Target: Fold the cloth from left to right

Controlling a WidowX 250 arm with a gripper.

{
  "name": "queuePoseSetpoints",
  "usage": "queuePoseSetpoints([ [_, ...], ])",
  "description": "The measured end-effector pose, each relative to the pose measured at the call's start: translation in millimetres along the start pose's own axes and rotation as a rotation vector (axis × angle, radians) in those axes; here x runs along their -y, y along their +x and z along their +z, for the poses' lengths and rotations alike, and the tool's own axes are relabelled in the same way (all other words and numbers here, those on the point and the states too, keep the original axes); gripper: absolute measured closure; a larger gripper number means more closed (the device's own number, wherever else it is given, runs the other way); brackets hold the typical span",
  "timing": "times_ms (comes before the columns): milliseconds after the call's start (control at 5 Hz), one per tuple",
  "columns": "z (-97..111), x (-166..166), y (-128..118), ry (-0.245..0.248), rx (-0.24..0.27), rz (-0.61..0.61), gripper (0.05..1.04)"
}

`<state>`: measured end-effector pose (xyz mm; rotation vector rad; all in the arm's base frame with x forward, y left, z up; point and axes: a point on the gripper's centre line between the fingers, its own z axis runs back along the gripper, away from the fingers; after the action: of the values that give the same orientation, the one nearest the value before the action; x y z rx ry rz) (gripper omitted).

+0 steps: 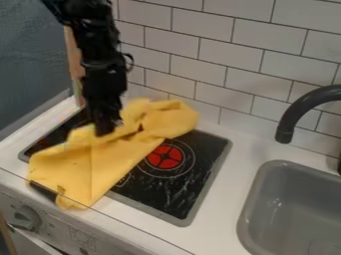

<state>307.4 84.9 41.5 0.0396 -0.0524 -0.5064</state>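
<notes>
Nearest to us, at the lower left, we see a grey knob (pixel 25 218) on the pale front panel (pixel 50 230) below the surface (pixel 220 204). The surface is white, and at its right side we find the grey sink (pixel 249 211) set into it. Left of the sink lies the black hob (pixel 183 191), with a grey rim and scuffed glass. Over the hob's left part we see the yellow cloth (pixel 100 167), rumpled and slanting from the front edge of the surface, where its near end hangs slightly over, up to the hob's far side. Its far part is bunched into loose folds, and its right edge runs just beside a burner mark (pixel 164 157), red inside thin pale rings. Above the left side of the cloth's far part hangs the end effector (pixel 106 130), pointing down, its tip in front of the yellow folds; we cannot tell whether it is spread, pressed together or pinching the cloth. The black arm (pixel 100 52) comes in from the upper left. At the right, the dark tap (pixel 307 103) curves toward the sink, and behind everything we have the white tiled wall (pixel 200 47).
</notes>
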Motion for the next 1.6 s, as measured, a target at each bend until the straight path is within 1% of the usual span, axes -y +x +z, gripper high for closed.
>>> queuePoseSetpoints([
  [200, -9.2, 12.6, 3.6, 0.026, -0.008, -0.035, 1.007],
  [400, -10.5, 10.1, 3.1, 0.066, -0.018, -0.008, 0.848],
  [600, -9.8, 11.4, 2.7, 0.054, -0.025, 0.000, 0.585],
  [800, -5.1, 7.7, 3.9, 0.036, -0.015, 0.028, 0.276],
  [1000, -4.0, 8.9, 4.0, 0.020, -0.016, 0.022, 0.068],
  [1200, 5.0, 10.7, 4.0, 0.010, 0.000, 0.016, 0.075],
  [1400, 20.8, 10.4, 1.7, -0.005, 0.025, 0.023, 0.085],
  [1600, 39.6, 0.6, -3.2, -0.006, 0.065, 0.046, 0.085],
])
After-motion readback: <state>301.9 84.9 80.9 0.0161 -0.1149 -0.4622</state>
